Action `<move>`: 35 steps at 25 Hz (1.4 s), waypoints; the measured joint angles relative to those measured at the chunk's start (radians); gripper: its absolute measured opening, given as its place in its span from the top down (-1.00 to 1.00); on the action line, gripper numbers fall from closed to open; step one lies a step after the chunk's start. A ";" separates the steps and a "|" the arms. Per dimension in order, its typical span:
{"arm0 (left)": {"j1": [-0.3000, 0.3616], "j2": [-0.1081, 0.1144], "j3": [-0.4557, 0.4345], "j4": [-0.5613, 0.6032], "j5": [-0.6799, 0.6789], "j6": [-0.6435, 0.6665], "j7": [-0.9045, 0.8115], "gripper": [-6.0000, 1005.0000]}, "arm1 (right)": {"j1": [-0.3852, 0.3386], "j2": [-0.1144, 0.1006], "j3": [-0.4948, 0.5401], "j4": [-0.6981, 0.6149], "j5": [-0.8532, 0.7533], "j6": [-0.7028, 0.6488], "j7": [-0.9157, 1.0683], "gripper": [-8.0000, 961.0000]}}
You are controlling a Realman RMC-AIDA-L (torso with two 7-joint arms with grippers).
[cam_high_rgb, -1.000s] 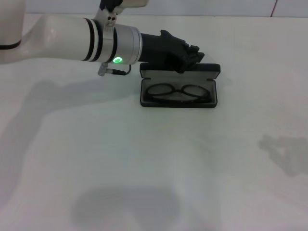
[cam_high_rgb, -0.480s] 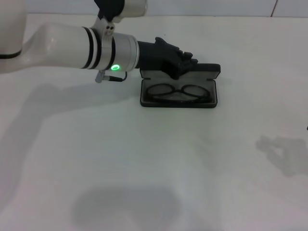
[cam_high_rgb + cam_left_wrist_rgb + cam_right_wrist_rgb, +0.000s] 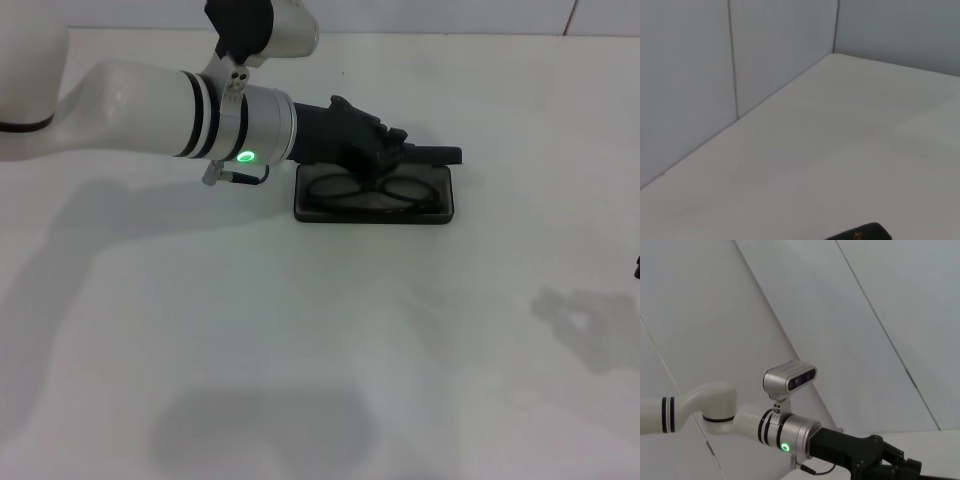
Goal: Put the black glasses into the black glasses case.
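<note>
The black glasses case (image 3: 375,213) lies at the middle back of the white table. Its lid (image 3: 438,155) is tipped forward and hangs half closed over the base. The black glasses (image 3: 372,188) lie inside on the lining, partly hidden by the lid and my hand. My left gripper (image 3: 393,147) reaches in from the left and rests on the lid's top edge, its fingers together and holding nothing. A corner of the lid with orange lettering (image 3: 860,233) shows in the left wrist view. The left gripper also shows in the right wrist view (image 3: 885,460). My right gripper is out of view.
The white table (image 3: 300,340) runs to pale wall panels (image 3: 690,75) at the back. My left forearm (image 3: 150,100) stretches over the table's back left. A shadow (image 3: 585,320) lies on the table at the right.
The lid has swung down from nearly upright to half closed over the glasses. My left gripper has moved with it, pressing forward and down.
</note>
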 joint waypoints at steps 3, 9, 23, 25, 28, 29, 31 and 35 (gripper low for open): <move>0.006 -0.002 0.001 0.000 0.007 0.030 0.000 0.64 | -0.001 -0.001 0.002 0.004 0.000 -0.003 -0.002 0.59; 0.029 -0.005 0.003 0.006 0.049 0.073 -0.002 0.63 | 0.002 0.000 -0.001 0.005 -0.001 -0.005 -0.002 0.58; 0.358 -0.016 -0.104 0.514 0.034 0.402 0.028 0.52 | 0.019 -0.007 -0.012 -0.025 -0.001 -0.097 -0.069 0.56; 0.418 -0.014 -0.191 0.552 0.004 0.552 0.075 0.50 | 0.031 -0.004 -0.021 -0.029 -0.001 -0.116 -0.084 0.56; 0.468 -0.004 -0.353 0.531 -0.020 0.762 0.100 0.48 | 0.065 0.008 -0.037 -0.028 0.006 -0.155 -0.132 0.55; 0.474 0.008 -0.388 0.514 -0.020 0.812 0.070 0.47 | 0.074 0.011 -0.041 -0.025 0.009 -0.156 -0.138 0.55; 0.478 0.039 -0.427 0.471 -0.023 0.883 0.004 0.38 | 0.105 0.013 -0.067 -0.013 0.024 -0.155 -0.145 0.41; 0.483 0.081 -0.452 0.372 -0.046 0.967 0.016 0.04 | 0.166 0.013 -0.095 0.002 0.037 -0.147 -0.146 -0.04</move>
